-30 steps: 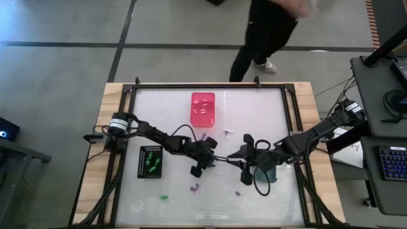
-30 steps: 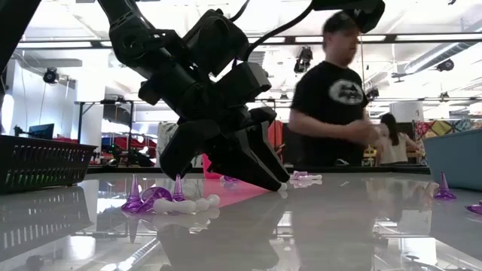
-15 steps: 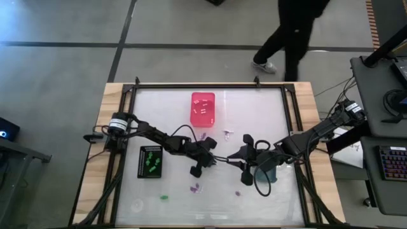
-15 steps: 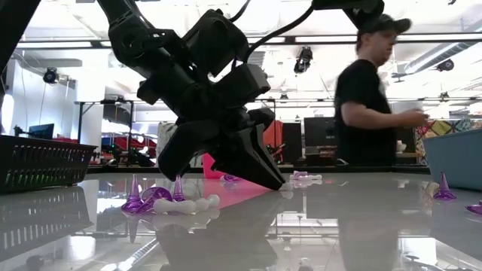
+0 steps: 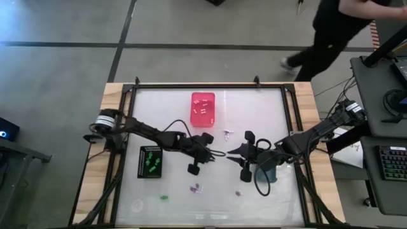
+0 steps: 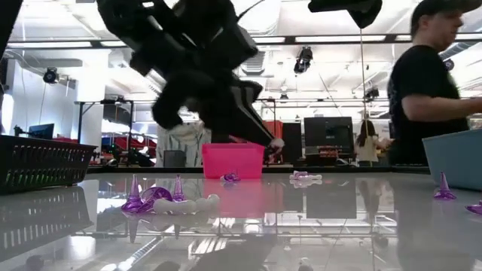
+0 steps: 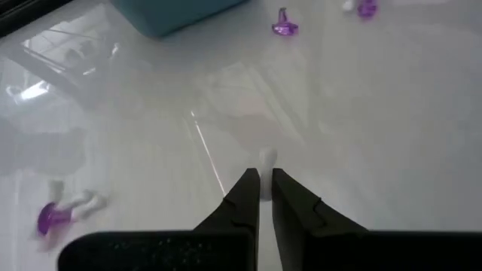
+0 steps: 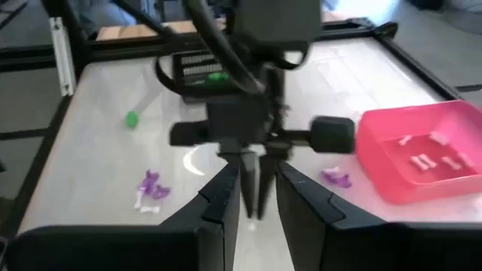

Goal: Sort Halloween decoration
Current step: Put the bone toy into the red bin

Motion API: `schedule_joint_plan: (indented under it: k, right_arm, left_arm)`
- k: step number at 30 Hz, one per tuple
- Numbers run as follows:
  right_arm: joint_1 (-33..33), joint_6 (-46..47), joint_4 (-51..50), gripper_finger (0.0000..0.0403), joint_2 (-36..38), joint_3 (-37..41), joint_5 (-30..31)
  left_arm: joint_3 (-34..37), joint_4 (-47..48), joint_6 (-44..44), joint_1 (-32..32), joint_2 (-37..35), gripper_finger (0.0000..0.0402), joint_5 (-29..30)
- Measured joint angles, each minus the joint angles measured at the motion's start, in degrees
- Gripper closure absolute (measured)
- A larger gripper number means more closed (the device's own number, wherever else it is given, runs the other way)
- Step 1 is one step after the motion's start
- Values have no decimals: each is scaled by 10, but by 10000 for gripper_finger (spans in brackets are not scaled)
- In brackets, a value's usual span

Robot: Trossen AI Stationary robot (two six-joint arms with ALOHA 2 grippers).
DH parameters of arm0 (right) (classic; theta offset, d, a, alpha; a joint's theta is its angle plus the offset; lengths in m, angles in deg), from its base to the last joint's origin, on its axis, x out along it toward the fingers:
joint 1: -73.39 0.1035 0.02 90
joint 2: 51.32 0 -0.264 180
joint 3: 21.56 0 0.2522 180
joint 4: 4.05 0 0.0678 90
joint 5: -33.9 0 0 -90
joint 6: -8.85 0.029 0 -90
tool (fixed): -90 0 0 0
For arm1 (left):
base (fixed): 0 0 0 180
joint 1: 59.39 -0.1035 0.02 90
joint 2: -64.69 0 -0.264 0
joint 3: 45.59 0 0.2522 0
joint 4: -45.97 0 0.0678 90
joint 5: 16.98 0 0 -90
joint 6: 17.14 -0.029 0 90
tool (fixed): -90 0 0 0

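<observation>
The Halloween decoration is tiny pieces scattered on the white table: purple ones near the front, a green one, and a white one at my left gripper's tips. My left gripper is shut on that white piece above the table's middle; the low view shows it raised. My right gripper hovers just to its right, tips facing it, open with nothing between its fingers. My left gripper pinches the small white piece between its two fingers, at their very tips. The fingers slant down from the table's left. The piece is lifted clear of the table.
A pink bin with white pieces stands at the far middle, a black bin with green pieces at the left, a grey-blue container under my right arm. More purple and white pieces lie nearby. A person walks beyond the far edge.
My left gripper has shut on the white piece on the table, then risen and drawn back a little toward the table's left, lifting the piece clear. The person behind the table has walked to the right.
</observation>
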Motion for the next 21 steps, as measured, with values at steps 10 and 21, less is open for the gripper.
schedule_joint_plan:
  k: [10, 21]
  right_arm:
    - [0, -7, -1, 331, 5, 0, 3]
    - [1, -2, -1, 333, 5, 1, 2]
  left_arm:
    - [30, 84, -7, -9, -141, 401, 33]
    - [92, 87, -10, -107, -254, 402, 148]
